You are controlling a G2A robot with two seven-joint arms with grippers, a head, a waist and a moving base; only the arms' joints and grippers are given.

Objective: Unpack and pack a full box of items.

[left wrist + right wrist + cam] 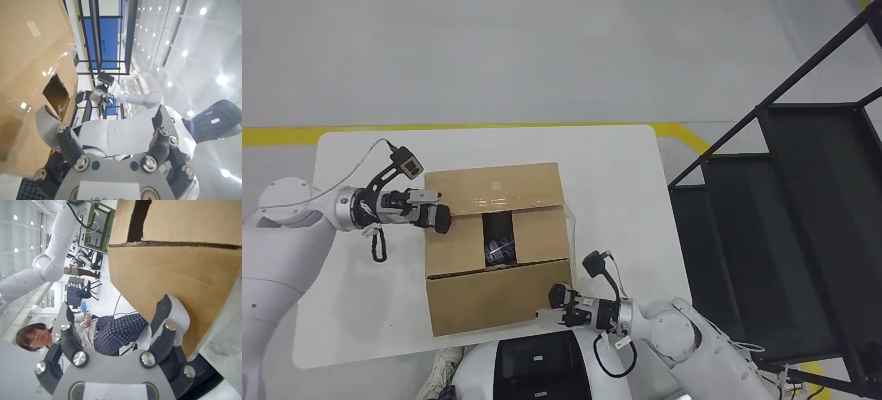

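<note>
A brown cardboard box (497, 240) stands in the middle of the white table (617, 170). Its top flaps lie nearly closed, and a gap between them shows dark items (500, 246) inside. My left gripper (435, 216) is at the box's left wall, open, with one finger (46, 123) over the left top flap. My right gripper (554, 300) is at the box's near right corner, also open. One of its pads (164, 311) is at the box's near flap. Nothing is between either gripper's fingers.
A black metal shelf rack stands just off the table's right side. A yellow floor line (682, 130) runs behind the table. Bare tabletop lies behind the box and to its right.
</note>
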